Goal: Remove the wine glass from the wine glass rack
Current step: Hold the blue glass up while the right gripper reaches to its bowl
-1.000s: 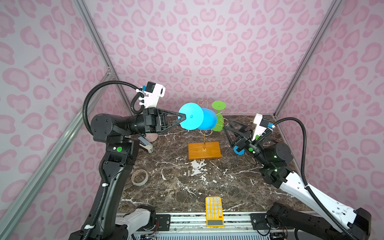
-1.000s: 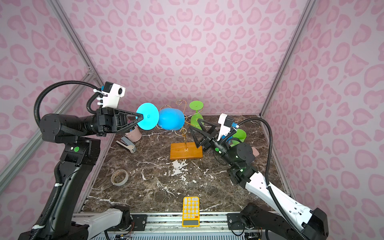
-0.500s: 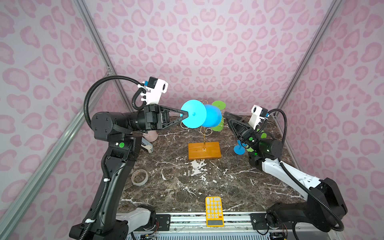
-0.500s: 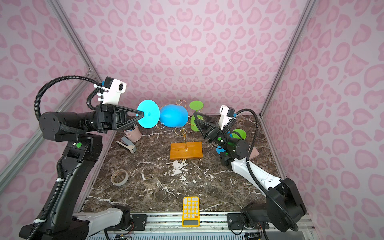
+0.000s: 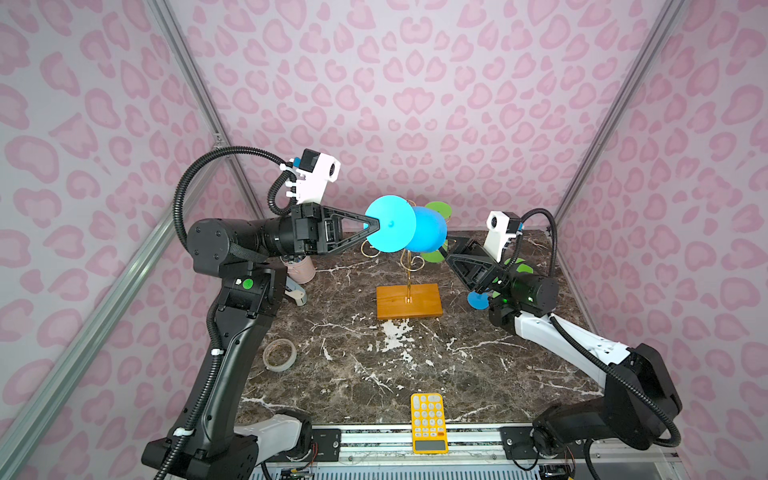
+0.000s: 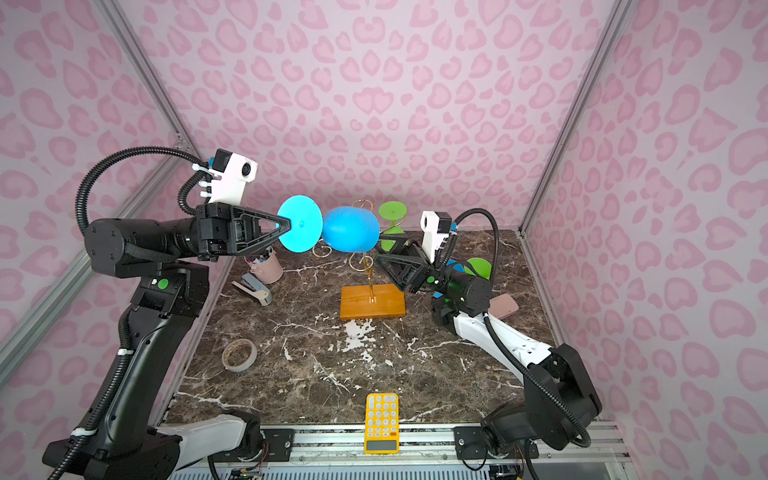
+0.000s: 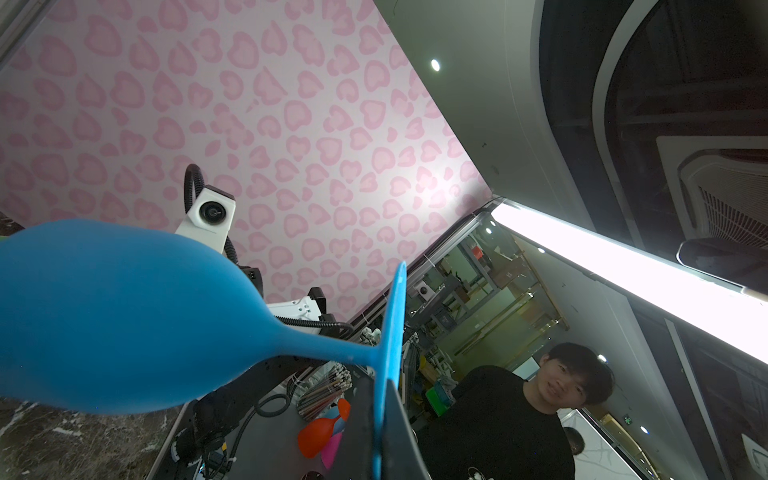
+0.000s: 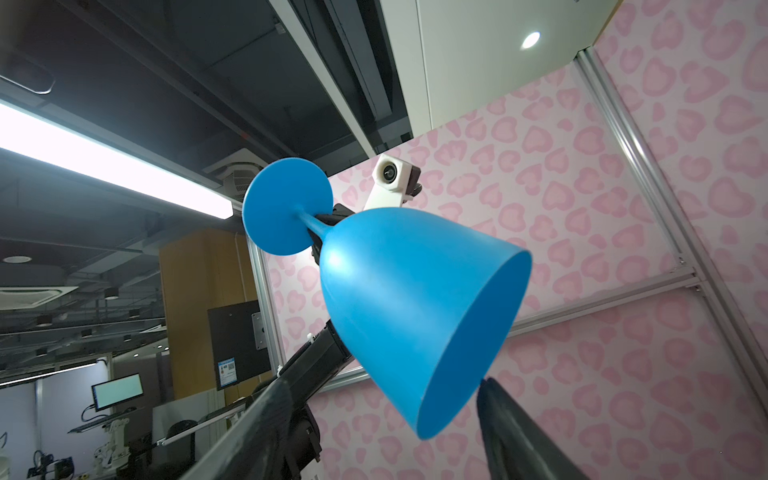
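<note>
Two grippers now meet at the wine glass [image 5: 428, 230]: within the last second the right gripper [image 6: 380, 248] has turned, already well above the tabletop, fingers apart either side of the bowl's mouth. The left gripper [image 5: 376, 226] stays clamped on the foot's rim, holding the glass sideways above the wine glass rack [image 5: 409, 301], seemingly clear of its scrolls; a handover looks likely.

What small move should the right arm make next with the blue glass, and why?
Probably ease the right gripper forward around the bowl of the blue wine glass. Its jaws stand open at the bowl's rim, while the left gripper pinches only the foot, holding the glass sideways above the wine glass rack.
</note>
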Motion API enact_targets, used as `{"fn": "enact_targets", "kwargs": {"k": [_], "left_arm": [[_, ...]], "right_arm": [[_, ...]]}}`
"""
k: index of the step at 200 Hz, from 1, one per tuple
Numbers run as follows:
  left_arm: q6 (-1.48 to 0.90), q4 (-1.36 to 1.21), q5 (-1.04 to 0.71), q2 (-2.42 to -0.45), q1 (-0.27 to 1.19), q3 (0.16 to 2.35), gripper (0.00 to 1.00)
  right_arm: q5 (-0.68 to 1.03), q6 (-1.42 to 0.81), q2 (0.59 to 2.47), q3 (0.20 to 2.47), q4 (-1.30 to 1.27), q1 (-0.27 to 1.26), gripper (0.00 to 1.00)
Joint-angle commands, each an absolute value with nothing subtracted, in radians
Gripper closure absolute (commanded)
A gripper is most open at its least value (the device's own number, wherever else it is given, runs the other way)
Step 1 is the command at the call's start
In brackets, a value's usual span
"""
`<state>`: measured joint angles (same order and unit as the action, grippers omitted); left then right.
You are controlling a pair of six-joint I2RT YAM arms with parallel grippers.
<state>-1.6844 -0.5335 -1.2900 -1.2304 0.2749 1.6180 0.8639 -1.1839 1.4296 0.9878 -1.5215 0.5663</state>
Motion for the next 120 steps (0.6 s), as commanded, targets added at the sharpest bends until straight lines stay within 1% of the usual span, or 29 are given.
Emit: {"fn": "enact_targets", "kwargs": {"k": [1,83,120], "left_arm": [[-1.703,-0.589,-1.293,-1.233,0.275,1.627,0.96],[-1.756,-0.633,-1.277,-1.254,0.284,1.628,0.96],[-1.794,-0.66,-1.25,-1.273,0.285,1.624,0.96]], "right_arm": [[0.914,-1.167,1.433,1.006,-1.558,0.569,0.28],[0.98,-1.11,1.43,1.05,-1.558,0.57,0.31],[0.996,-1.086,1.44,1.081,-1.558,0.599,0.32]]}}
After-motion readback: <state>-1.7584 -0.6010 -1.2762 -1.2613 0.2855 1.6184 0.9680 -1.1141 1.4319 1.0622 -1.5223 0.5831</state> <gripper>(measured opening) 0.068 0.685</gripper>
